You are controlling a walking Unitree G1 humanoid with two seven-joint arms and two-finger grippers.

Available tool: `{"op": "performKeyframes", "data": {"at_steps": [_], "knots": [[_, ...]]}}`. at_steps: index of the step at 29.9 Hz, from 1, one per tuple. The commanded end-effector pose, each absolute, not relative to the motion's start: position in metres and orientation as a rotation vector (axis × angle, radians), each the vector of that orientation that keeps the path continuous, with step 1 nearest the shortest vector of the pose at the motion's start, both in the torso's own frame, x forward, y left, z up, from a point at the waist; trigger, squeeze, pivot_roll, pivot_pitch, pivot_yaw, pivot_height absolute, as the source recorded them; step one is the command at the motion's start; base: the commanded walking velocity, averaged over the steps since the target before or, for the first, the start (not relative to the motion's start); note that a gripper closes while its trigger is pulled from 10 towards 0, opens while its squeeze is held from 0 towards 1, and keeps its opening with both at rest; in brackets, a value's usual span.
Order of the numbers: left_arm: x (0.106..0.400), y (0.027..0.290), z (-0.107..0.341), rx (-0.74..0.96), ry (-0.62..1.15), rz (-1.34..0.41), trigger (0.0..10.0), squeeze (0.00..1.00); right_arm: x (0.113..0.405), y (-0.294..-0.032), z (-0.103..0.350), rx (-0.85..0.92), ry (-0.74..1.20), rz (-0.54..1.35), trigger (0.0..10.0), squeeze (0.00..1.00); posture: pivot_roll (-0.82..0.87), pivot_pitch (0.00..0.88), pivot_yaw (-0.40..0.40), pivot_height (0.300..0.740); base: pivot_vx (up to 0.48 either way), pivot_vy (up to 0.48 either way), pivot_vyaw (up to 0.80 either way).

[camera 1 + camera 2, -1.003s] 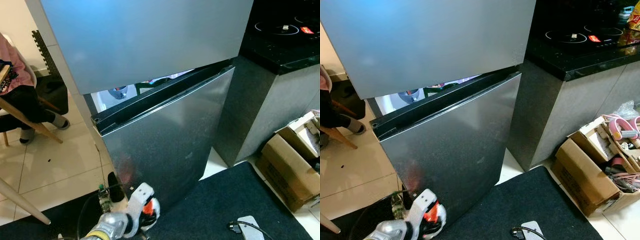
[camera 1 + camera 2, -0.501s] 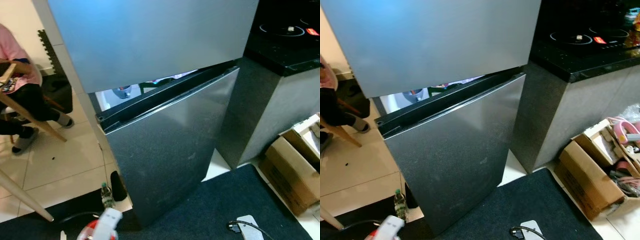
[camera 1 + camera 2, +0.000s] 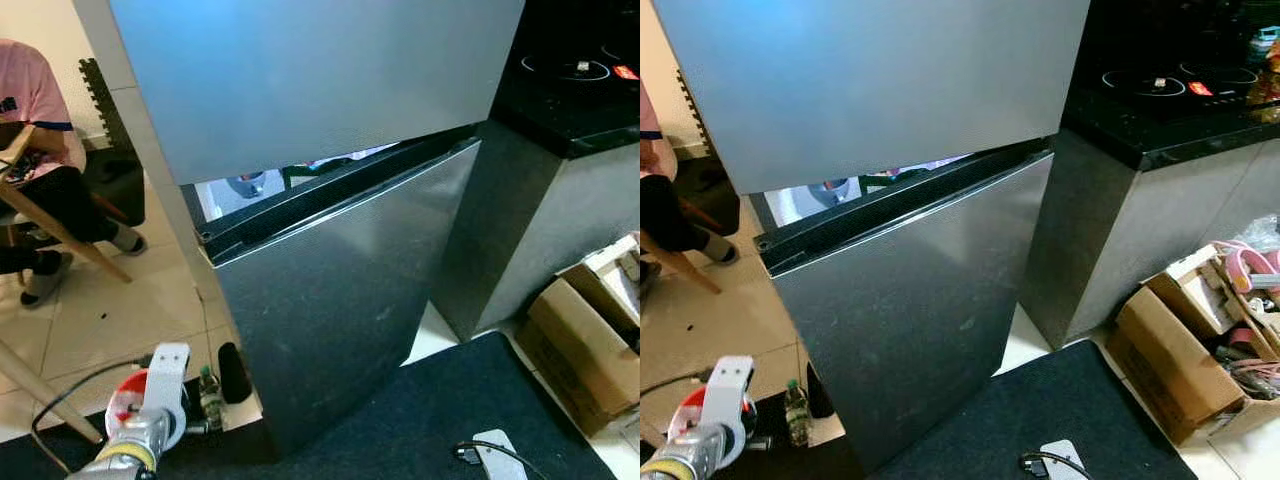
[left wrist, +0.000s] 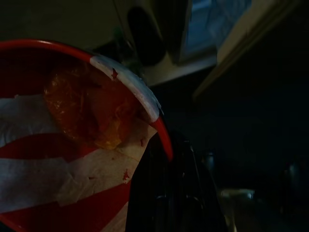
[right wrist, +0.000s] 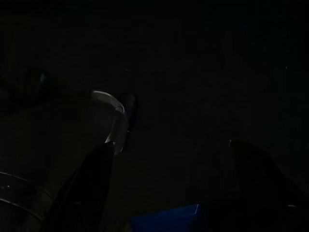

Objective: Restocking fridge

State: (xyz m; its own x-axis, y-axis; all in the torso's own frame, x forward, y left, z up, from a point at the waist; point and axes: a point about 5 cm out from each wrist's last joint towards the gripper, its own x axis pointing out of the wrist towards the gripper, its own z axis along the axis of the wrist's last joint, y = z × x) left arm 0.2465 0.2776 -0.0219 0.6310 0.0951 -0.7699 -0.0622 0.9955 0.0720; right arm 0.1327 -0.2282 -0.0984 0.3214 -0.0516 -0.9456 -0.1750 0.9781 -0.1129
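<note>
The grey fridge stands right in front of me. Its upper door (image 3: 310,80) is shut and its lower door (image 3: 340,290) hangs ajar, with a lit strip of the inside (image 3: 250,185) showing between them. At the bottom left, beside the lower door's free edge, my left gripper (image 3: 140,410) is shut on a red and white container (image 4: 72,145) with something orange inside. One black finger (image 4: 169,193) lies against its rim. The right wrist view is very dark; the right gripper (image 5: 174,179) shows two fingers standing apart.
A small bottle (image 3: 208,395) and a black object (image 3: 232,372) stand on the floor by the fridge's corner. A person (image 3: 30,100) sits at the left beside wooden legs (image 3: 60,230). A dark counter (image 3: 560,120), cardboard boxes (image 3: 585,350) and a dark mat (image 3: 450,410) lie right.
My left arm has swung to the left with the red and white container, away from the lower door's front. The view has shifted slightly; the fridge doors look unchanged.
</note>
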Motion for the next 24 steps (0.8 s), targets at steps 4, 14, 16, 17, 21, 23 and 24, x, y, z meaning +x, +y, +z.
{"op": "performKeyframes", "data": {"at_steps": [4, 14, 16, 17, 21, 23, 24], "knots": [[0.268, 0.297, 0.005, 0.105, 0.807, 0.156, 10.0, 0.00, 0.134, -0.229, -0.098, -0.236, 1.246, 0.096, 10.0, 0.00, -0.04, 0.000, 0.005, 0.740, 0.000, 0.000, 0.00], [0.293, 0.294, 0.027, 0.066, 0.720, 0.192, 10.0, 0.00, 0.134, -0.229, -0.098, -0.231, 1.242, 0.088, 10.0, 0.00, -0.05, 0.000, 0.008, 0.740, 0.000, 0.000, 0.00], [0.301, 0.283, 0.030, 0.008, 0.691, 0.156, 10.0, 0.00, 0.134, -0.229, -0.098, -0.233, 1.241, 0.091, 10.0, 0.00, -0.05, 0.000, 0.007, 0.740, 0.000, 0.000, 0.00], [0.301, 0.283, 0.030, 0.008, 0.691, 0.156, 10.0, 0.00, 0.134, -0.229, -0.098, -0.233, 1.241, 0.091, 10.0, 0.00, -0.05, 0.000, 0.007, 0.740, 0.000, 0.000, 0.00], [0.307, 0.264, 0.028, -0.022, 0.699, 0.065, 10.0, 0.00, 0.134, -0.228, -0.098, -0.234, 1.240, 0.090, 10.0, 0.00, -0.05, 0.000, 0.007, 0.740, 0.000, 0.000, 0.00], [0.308, 0.257, 0.026, -0.017, 0.706, 0.033, 10.0, 0.00, 0.134, -0.228, -0.098, -0.236, 1.242, 0.092, 10.0, 0.00, -0.05, 0.000, 0.008, 0.740, 0.000, 0.000, 0.00], [0.308, 0.255, 0.026, -0.015, 0.707, 0.023, 10.0, 0.00, 0.134, -0.228, -0.098, -0.236, 1.242, 0.092, 10.0, 0.00, -0.05, 0.000, 0.008, 0.740, 0.000, 0.000, 0.00]]}}
